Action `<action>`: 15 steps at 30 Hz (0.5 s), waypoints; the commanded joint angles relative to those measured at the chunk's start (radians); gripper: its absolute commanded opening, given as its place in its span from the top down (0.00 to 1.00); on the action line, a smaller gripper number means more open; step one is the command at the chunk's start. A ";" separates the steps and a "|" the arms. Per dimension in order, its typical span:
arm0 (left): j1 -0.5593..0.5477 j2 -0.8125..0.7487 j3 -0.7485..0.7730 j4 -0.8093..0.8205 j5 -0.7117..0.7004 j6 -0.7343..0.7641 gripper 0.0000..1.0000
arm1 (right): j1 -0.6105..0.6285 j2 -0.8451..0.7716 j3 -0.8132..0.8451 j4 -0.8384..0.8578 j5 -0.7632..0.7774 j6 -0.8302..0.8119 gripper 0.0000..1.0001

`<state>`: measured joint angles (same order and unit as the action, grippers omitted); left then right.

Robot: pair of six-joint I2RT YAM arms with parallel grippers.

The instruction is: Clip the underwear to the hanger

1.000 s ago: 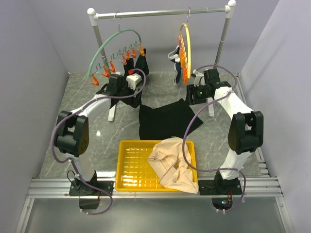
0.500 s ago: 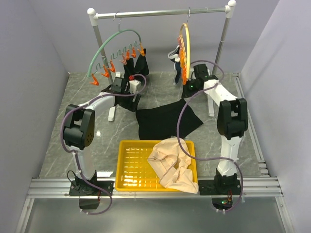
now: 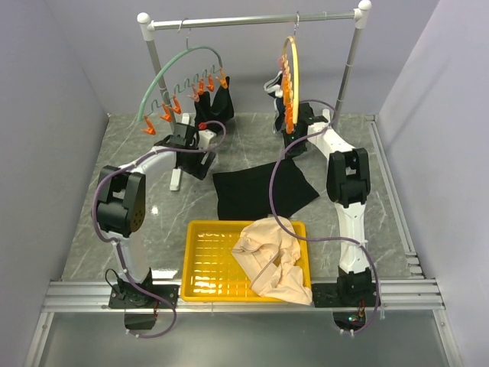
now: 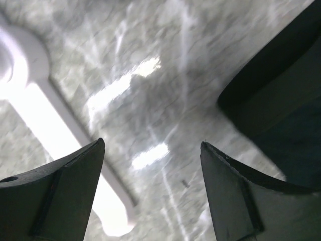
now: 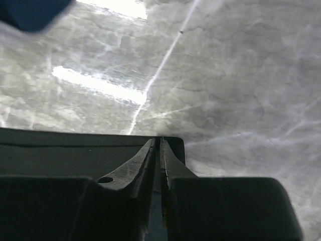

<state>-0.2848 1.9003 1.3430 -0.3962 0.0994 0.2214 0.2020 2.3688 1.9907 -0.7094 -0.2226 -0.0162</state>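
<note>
Grey marble table (image 3: 367, 222), pale plain walls (image 3: 46, 92) on three sides. White rack at the 12 o'clock edge, its rail (image 3: 252, 19) running across.

Containers: one yellow tray (image 3: 187, 260) at 6 o'clock between the arm bases. It held a beige garment (image 3: 271, 256), crumpled in its 3 o'clock half and spilling over the near corner. The rest of the tray floor was bare.

Underwear (image 3: 252, 187) lay spread flat on the marble at table centre, just past the tray's 12 o'clock rim. A cable from the right arm crossed over it. It was well apart from the hanger (image 3: 299, 69), which hung edge-on from the rail at 1 o'clock, orange clips (image 3: 287, 92) down its side. A green hanger (image 3: 192, 50) hung at 11 o'clock with a black item clipped on.

Left gripper (image 4: 152, 145) was released, fingers wide apart with nothing between them, low over the marble. A white rack foot (image 4: 45, 110) sat at its 9 o'clock and dark fabric (image 4: 281, 90) at 3 o'clock; I could not tell which garment.

Right gripper (image 5: 160, 140) was clenched, fingertips pressed together at the underwear's edge by a corner near the hanger's foot, with nothing visible between them.
</note>
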 commanded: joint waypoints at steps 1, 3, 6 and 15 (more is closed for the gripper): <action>0.013 -0.076 -0.028 -0.023 -0.026 0.056 0.17 | -0.007 -0.017 0.025 -0.041 0.057 -0.010 0.85; 0.013 -0.090 -0.041 -0.024 -0.040 0.075 0.17 | -0.007 -0.040 0.004 -0.021 0.051 -0.011 0.85; 0.015 -0.106 -0.050 -0.047 -0.003 0.105 0.18 | -0.009 -0.095 -0.049 0.017 -0.029 -0.024 0.81; 0.013 -0.208 -0.077 -0.161 0.411 0.194 0.17 | -0.007 -0.359 -0.242 0.186 -0.254 -0.001 0.46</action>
<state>-0.2687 1.7741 1.2793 -0.5037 0.2886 0.3584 0.2005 2.1620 1.7660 -0.6239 -0.3630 -0.0338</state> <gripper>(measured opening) 0.823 0.519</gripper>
